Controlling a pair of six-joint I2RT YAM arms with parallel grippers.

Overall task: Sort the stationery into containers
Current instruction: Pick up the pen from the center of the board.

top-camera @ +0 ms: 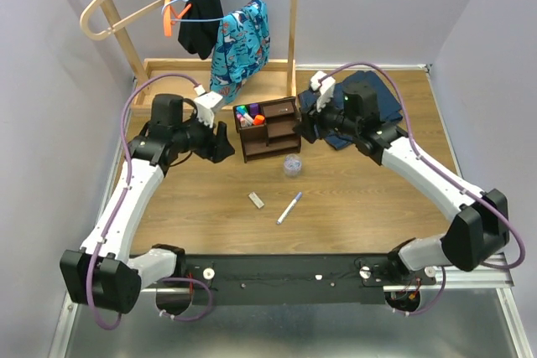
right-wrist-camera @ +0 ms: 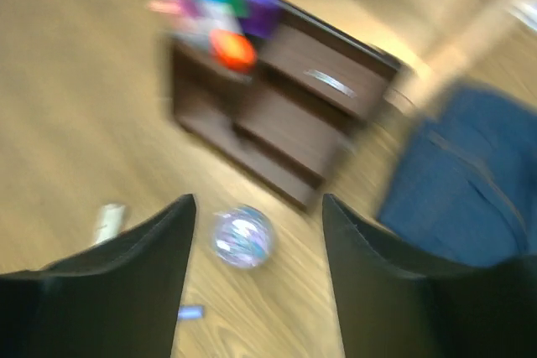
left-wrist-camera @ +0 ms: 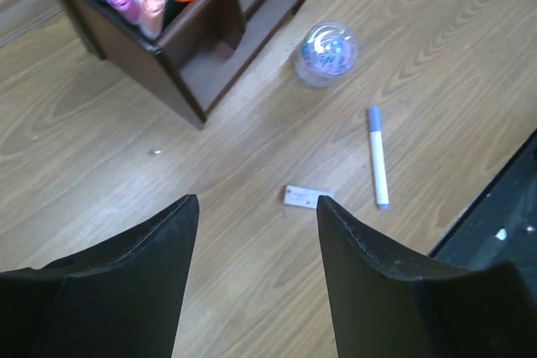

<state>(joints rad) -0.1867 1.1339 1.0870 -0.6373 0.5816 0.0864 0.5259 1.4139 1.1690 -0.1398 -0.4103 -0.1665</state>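
The dark brown organiser (top-camera: pixel 270 128) stands mid-table with purple, green and orange markers in its left compartments; it also shows in the left wrist view (left-wrist-camera: pixel 189 35) and the right wrist view (right-wrist-camera: pixel 277 98). A clear round tub (top-camera: pixel 292 165) sits just in front of it. A small white eraser (top-camera: pixel 256 199) and a thin white pen with a blue cap (top-camera: pixel 289 207) lie nearer the front. My left gripper (top-camera: pixel 225 142) is open and empty, left of the organiser. My right gripper (top-camera: pixel 304 127) is open and empty, right of the organiser; the tub (right-wrist-camera: pixel 242 237) shows between its fingers.
Folded blue jeans (top-camera: pixel 357 106) lie behind the right gripper. A pale wooden tray with tall posts (top-camera: pixel 180 69) stands at the back, with hangers and clothes (top-camera: pixel 239 35) on it. The black base rail (top-camera: pixel 285 278) runs along the near edge.
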